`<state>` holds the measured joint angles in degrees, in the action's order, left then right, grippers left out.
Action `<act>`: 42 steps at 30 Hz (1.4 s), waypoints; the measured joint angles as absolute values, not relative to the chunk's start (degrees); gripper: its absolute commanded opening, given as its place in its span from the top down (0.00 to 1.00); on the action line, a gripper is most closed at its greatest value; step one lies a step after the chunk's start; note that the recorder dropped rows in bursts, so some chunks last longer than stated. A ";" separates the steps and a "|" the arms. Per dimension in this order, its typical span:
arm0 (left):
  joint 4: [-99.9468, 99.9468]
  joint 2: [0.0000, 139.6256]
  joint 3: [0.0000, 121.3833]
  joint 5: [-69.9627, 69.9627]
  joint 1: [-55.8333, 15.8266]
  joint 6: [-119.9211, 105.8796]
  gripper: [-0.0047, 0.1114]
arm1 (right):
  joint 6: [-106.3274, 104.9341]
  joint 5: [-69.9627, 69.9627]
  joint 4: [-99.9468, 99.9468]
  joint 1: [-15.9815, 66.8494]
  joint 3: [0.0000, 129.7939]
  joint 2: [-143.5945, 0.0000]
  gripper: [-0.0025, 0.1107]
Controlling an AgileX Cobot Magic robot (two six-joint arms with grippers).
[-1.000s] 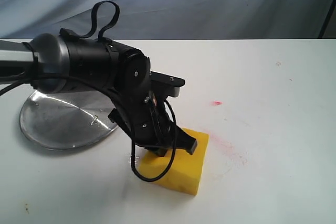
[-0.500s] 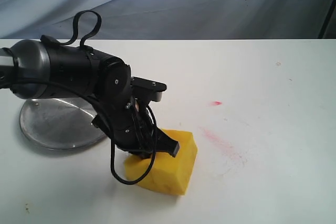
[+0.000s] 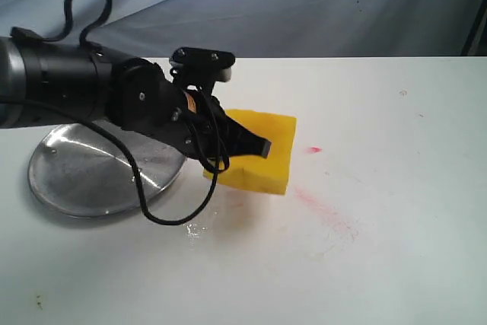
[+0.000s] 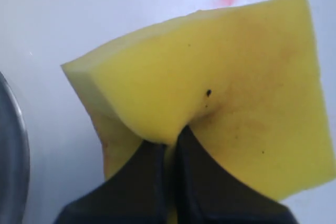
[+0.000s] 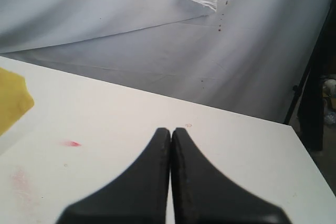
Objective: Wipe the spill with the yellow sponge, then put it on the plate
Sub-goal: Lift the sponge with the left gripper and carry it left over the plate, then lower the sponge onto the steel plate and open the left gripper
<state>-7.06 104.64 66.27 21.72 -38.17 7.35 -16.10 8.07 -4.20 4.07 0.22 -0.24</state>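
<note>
Placement seems the step in hand: left lies the round shiny silver metal plate [image 3: 72, 184], just right of it the left gripper [image 4: 169, 140] pinches the thick yellow foam sponge [image 3: 278, 138] above the white table [image 3: 380, 264], needing a short leftward carry and release; the right gripper [image 5: 170, 137] is closed, empty.
</note>
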 measured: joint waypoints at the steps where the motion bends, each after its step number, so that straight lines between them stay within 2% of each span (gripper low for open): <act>1: -7.06 103.76 66.27 21.44 -37.78 7.35 0.96 | -16.10 8.07 -4.20 4.07 0.22 -0.24 0.98; 8: -4.95 98.81 65.40 22.38 -32.74 9.05 0.96 | -16.10 8.07 -4.20 4.07 0.22 -0.24 0.98; 19: -1.15 93.60 56.56 22.90 -20.83 15.27 0.96 | -16.10 8.07 -4.20 4.07 0.22 -0.24 0.98; 26: -1.06 93.46 52.78 20.53 -15.74 16.54 0.95 | -16.10 8.07 -4.20 4.07 0.22 -0.24 0.98; 30: -1.06 93.46 52.66 18.19 -14.31 17.65 0.84 | -16.10 8.07 -4.20 4.07 0.22 -0.24 0.98; 37: -1.06 96.81 52.66 15.55 -14.03 18.43 0.45 | -16.10 8.07 -4.20 4.07 0.22 -0.24 0.98; 39: -1.06 97.34 52.66 14.67 -14.03 18.52 0.41 | -16.10 8.07 -4.20 4.07 0.22 -0.24 0.98; 42: -1.06 97.44 52.66 13.31 -14.03 18.52 0.41 | -16.10 8.07 -4.20 4.07 0.22 -0.24 0.98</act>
